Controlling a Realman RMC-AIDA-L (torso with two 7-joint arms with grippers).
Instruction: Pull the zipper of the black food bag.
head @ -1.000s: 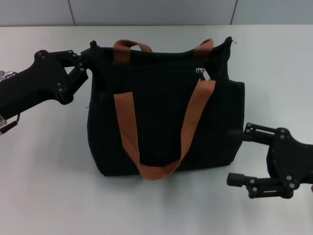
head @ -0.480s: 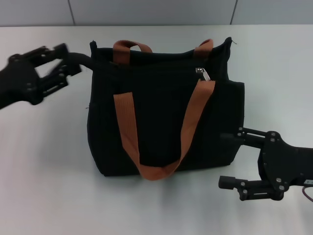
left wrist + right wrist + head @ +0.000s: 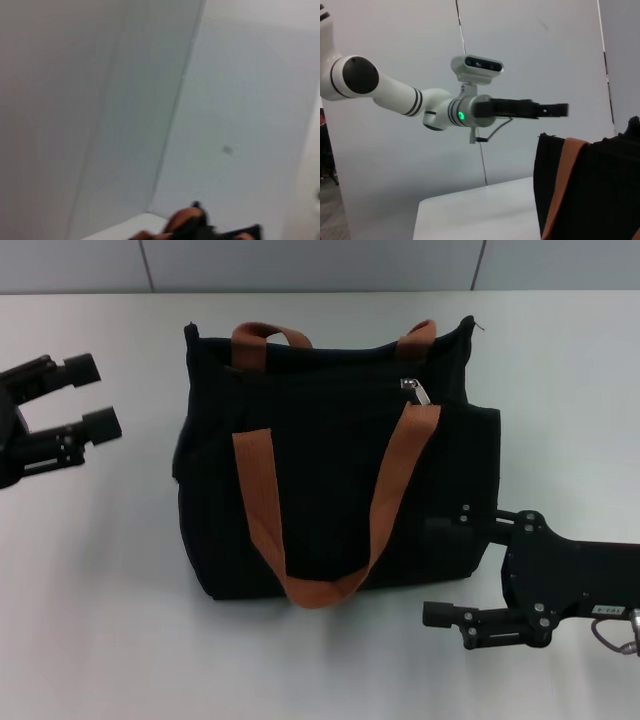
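White tabletop bearing large boxy black fabric food bag, small silver-grey metal zipper pull lying at its upper edge's right end, zip line running leftward; right gripper nearer, left gripper well apart, both jaws spread, holding nothing.

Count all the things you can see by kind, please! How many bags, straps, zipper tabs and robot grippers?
Boxy black fabric food bag: 1
Orange-brown webbing straps: 2
Small silver-grey metal zipper tab: 1
Black robot grippers, left gripper and right gripper, both open: 2
Total: 6
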